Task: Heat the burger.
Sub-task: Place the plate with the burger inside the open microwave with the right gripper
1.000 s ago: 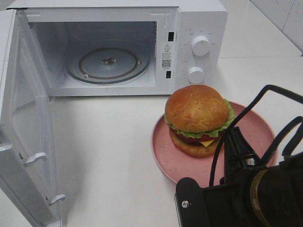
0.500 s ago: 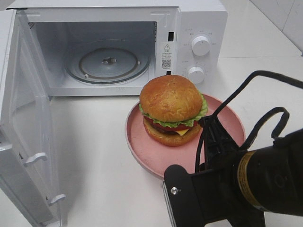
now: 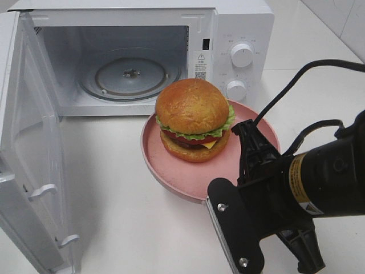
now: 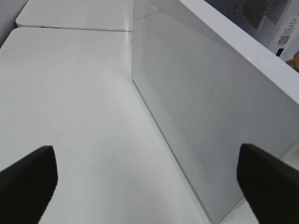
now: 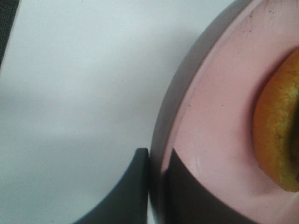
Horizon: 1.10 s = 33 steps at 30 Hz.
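Observation:
The burger (image 3: 193, 117), with its glossy orange-brown bun, lettuce, tomato and cheese, sits on a pink plate (image 3: 171, 171) held just above the table in front of the open microwave (image 3: 239, 23). My right gripper (image 3: 244, 136) is shut on the plate's near right rim. In the right wrist view one finger lies outside and the other inside the rim (image 5: 205, 116), with my right gripper (image 5: 159, 156) clamped on it and the bun's edge (image 5: 280, 130) beside it. My left gripper (image 4: 148, 179) is open and empty, outside the microwave door (image 4: 210, 116).
The microwave door (image 3: 28, 160) stands swung open at the left. Inside is a glass turntable (image 3: 130, 74). Two white knobs (image 3: 242, 55) are on the right panel. The black right arm and its cables (image 3: 319, 182) fill the lower right.
My right gripper has carried the plate and burger left and farther back, toward the microwave opening. The left gripper's state is unchanged.

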Available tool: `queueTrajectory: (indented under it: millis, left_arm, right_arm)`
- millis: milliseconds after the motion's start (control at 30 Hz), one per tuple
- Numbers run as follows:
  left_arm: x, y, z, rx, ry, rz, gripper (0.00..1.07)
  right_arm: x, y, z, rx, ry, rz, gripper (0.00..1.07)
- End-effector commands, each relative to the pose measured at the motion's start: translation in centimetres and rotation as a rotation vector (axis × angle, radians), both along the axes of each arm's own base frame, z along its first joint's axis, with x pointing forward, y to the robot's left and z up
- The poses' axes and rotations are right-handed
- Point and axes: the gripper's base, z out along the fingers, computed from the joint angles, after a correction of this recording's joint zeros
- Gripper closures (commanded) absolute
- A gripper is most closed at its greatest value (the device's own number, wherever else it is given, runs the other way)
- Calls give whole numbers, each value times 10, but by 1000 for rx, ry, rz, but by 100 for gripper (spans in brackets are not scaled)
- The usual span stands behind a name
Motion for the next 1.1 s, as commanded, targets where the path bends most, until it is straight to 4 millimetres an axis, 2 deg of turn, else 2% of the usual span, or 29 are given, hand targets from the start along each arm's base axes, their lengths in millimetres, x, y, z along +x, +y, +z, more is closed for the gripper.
queueTrajectory:
  millis: [33, 233, 433, 733, 1100]
  left_arm:
    - [-3, 0, 0, 3, -26, -8, 7]
    - [-3, 0, 0, 2, -26, -7, 7]
    - [-3, 0, 0, 3, -26, -8, 7]
    - [-3, 0, 0, 3, -26, -8, 7]
    - [-3, 0, 0, 3, -26, -8, 7]
  right_arm:
    - [11, 5, 10, 18, -24, 89, 107]
    - [21, 9, 10, -20, -15, 185, 107]
    - [32, 14, 7, -18, 27, 196, 107]
    - [59, 38, 9, 8, 26, 202, 107]
    - [82, 62, 10, 37, 0, 200, 107]
